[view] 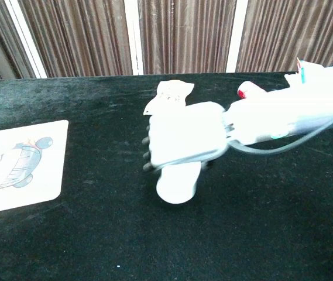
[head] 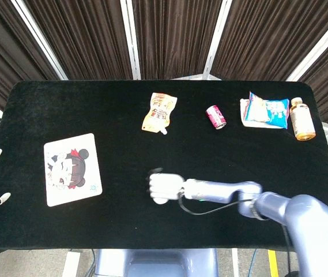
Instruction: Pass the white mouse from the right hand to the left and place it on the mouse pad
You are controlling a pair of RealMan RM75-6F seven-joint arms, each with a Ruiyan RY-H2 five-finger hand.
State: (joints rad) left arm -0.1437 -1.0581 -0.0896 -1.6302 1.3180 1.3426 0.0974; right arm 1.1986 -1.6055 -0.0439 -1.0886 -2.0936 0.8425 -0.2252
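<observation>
Mouse pad [head: 72, 169] table-left; pouch [head: 159, 113], can [head: 215, 116] behind centre.

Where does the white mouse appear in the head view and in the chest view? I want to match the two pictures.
Head view: the white mouse is low and near the middle, under the right hand.
Chest view: the white mouse is at the centre, hanging below the right hand.
Shared landmark: the mouse pad, to the left of the mouse in both views.

Matt black velvety cloth covers the table [head: 123, 109]; the white mouse [view: 178, 183] looks smooth plastic.
</observation>
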